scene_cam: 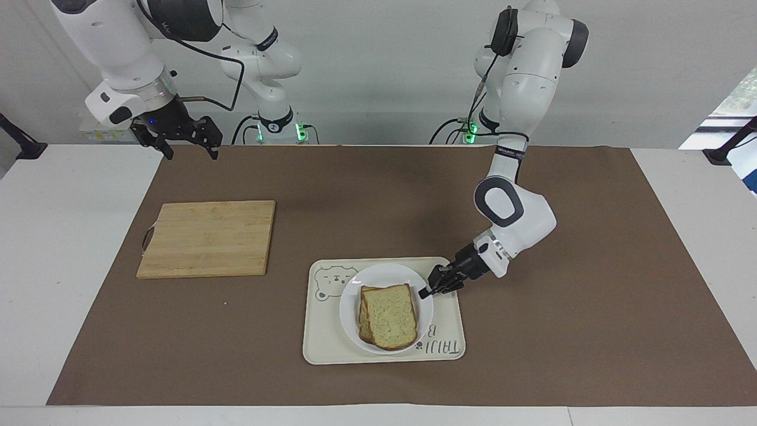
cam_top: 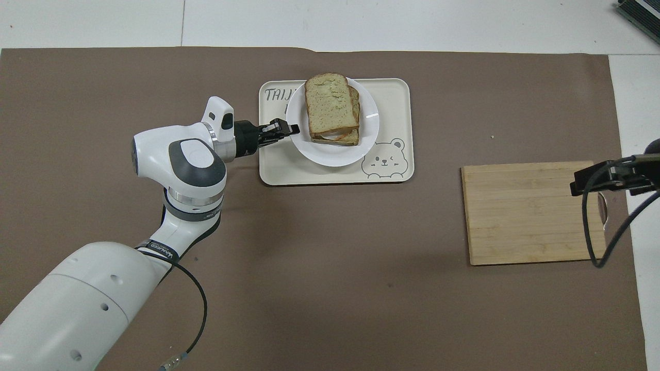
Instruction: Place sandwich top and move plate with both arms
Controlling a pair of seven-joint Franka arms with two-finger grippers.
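The sandwich top [scene_cam: 387, 316] is a plain bread slice lying on the stacked sandwich on the white plate [scene_cam: 381, 275]. The plate is over the cream tray [scene_cam: 331, 343], about in the middle. I cannot tell whether it rests on the tray. My left gripper [scene_cam: 424, 291] is shut on the plate's rim at the side toward the left arm's end. In the overhead view the left gripper [cam_top: 291, 129] pinches the plate [cam_top: 330, 154] left of the sandwich top [cam_top: 331, 100]. My right gripper [scene_cam: 188, 148] is open, empty and raised, waiting.
A wooden cutting board [scene_cam: 207, 236] lies toward the right arm's end of the table, with nothing on it. In the overhead view the right gripper [cam_top: 608, 178] hangs over the cutting board's [cam_top: 526, 211] handle edge. The tray [cam_top: 392, 98] lies on a brown mat.
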